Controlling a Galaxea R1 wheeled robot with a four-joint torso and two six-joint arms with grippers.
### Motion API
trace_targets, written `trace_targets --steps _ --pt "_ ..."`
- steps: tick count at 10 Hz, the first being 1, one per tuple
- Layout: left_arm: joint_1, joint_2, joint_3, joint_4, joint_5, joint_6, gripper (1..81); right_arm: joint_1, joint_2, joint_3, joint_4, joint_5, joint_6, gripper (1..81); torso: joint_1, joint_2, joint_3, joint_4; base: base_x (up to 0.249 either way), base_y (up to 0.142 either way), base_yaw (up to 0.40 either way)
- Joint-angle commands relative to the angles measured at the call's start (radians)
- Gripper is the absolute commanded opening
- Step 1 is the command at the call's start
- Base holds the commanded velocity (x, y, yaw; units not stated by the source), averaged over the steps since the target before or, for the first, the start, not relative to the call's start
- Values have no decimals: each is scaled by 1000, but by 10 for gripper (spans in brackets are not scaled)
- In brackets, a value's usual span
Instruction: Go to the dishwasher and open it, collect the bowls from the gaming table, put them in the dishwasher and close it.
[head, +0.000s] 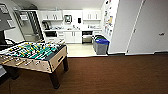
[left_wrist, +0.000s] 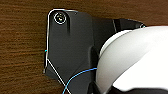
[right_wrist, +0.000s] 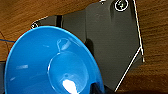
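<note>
Blue plastic, glossy and round: the bright blue bowl (right_wrist: 51, 66) sits close under the right wrist camera, above brown carpet (head: 112, 75); whether the right tool grips it cannot be told. A large white rounded object (left_wrist: 130, 60) shows at the left wrist, its tool's state equally unclear. Ahead, past the green-field foosball table (head: 35, 53) on the left, lies the white kitchenette, where the stainless-steel dishwasher (head: 86, 37) appears open, beside grey bins, one with a blue lid (head: 101, 45). A jolt where carpet meets the pale kitchen floor (head: 80, 50) could tip the bowl, if loosely held.
</note>
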Motion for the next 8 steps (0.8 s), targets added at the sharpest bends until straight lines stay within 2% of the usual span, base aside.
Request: trace_targets --steps 1,2,4,5,6,8 --pt "-31 -13 -2 -7 22 0 10 29 4 5 -27 -29 -7 10 0 0 0 0 189 0 0" --pt "-30 -14 -2 -7 22 -2 10 29 4 5 -27 -29 -7 10 0 0 37 0 190 0 0" --pt "-31 -14 -2 -7 22 -2 10 28 4 5 -27 -29 -7 10 1 0 68 0 190 0 0" --pt "-31 -14 -2 -7 22 -2 10 26 4 4 -27 -29 -7 10 1 0 37 0 190 0 0" --pt "-31 -14 -2 -6 22 -2 10 28 4 2 -27 -29 -7 10 0 0 57 0 190 0 0" --pt "-31 -14 -2 -6 22 -2 10 29 6 2 -27 -31 -7 10 0 0 70 0 190 0 0"
